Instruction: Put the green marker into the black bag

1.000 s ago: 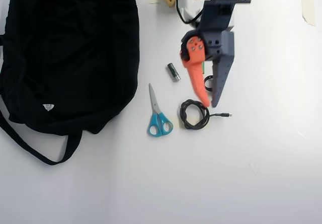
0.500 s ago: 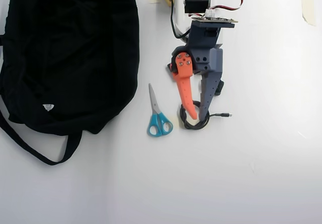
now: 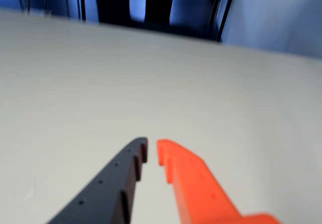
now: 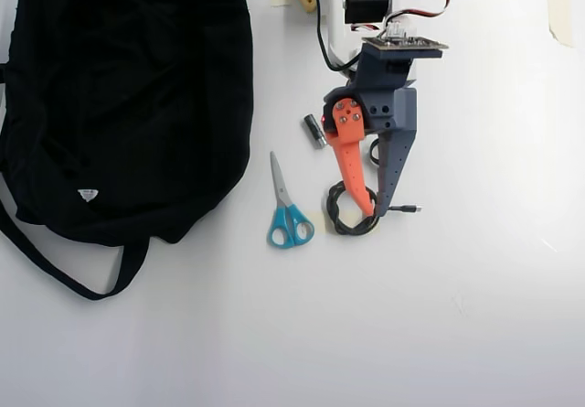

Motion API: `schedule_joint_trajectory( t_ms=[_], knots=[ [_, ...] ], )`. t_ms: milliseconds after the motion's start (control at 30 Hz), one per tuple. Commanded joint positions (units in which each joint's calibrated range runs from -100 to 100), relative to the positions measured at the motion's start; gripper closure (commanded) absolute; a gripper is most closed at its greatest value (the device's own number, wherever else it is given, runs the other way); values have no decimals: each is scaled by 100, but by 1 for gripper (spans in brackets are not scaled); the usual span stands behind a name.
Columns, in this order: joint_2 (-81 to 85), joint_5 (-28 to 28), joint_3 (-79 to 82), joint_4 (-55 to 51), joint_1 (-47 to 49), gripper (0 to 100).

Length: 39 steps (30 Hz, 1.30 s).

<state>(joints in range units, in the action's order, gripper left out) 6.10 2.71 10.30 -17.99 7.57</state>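
The black bag (image 4: 128,96) lies at the left of the overhead view, with its strap (image 4: 55,265) trailing below it and a small white label (image 4: 88,194). The green marker shows in neither view. My gripper (image 4: 376,213) hangs right of centre, over a coiled black cable (image 4: 340,208). Its orange finger (image 4: 349,160) and dark finger (image 4: 391,165) meet at the tips. In the wrist view the gripper (image 3: 151,146) is nearly closed, with only a thin gap and nothing between the fingers, above the bare white table.
Blue-handled scissors (image 4: 288,215) lie between the bag and the gripper. A short grey-black battery (image 4: 315,131) lies beside the arm. Tape pieces (image 4: 559,14) sit at the top right. Dark furniture (image 3: 151,7) stands beyond the table's far edge.
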Motion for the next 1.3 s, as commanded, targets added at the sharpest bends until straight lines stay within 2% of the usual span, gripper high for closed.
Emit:
schedule_joint_trajectory(
  t_ms=[0,200,400,500,800,1100,1267],
  knots=[
    [527,-19,-374,-1190,81,98],
    [1489,-82,-365,-3601,380,98],
    [1755,-1037,-293,-5505,455,98],
    [1755,-1330,-275,-6263,642,98],
    [1763,-1556,165,-7021,1240,98],
    [1855,-1409,902,-6986,1652,97],
    [1855,-1435,1225,-6978,1771,89]
  ],
)
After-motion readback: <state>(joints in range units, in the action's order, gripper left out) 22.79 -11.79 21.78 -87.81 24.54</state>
